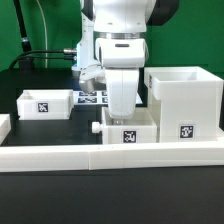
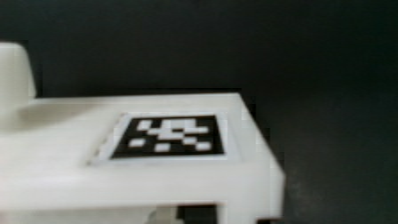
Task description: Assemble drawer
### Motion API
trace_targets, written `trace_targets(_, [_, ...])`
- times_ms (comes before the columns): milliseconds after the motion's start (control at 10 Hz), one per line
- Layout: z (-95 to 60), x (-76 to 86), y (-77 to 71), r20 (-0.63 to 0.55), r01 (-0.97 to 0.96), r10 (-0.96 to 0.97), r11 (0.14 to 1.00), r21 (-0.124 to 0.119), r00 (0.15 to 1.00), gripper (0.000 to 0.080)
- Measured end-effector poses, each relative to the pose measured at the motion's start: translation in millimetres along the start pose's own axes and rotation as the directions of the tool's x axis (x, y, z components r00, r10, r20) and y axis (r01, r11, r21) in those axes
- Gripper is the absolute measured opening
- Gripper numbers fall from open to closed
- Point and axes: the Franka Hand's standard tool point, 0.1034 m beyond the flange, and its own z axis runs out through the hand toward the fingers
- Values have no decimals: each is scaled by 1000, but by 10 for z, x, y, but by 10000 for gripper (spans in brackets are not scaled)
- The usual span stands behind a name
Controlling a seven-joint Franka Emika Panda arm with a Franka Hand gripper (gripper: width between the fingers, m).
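Observation:
A white drawer tray with a side knob and a square tag stands in the middle, just behind the long low wall. My gripper reaches straight down into or onto it. Its fingertips are hidden by the tray's wall. The tall boxy housing stands right beside this tray on the exterior view's right. A second tray lies apart on the exterior view's left. The lower left of the wrist view is filled by a blurred white tagged surface close under the camera. The fingers do not show clearly there.
The long low white wall runs across the front of the black table. The marker board lies flat behind the arm, between the two trays. A black cable runs along the back at the exterior view's left.

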Motion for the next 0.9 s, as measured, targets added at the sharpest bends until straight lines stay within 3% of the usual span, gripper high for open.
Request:
trace_targets(400, [6,139,-14,3,33,-33,999,1,999,42])
trace_targets(900, [4,162,-14,4,43,-43,999,15,999,42])
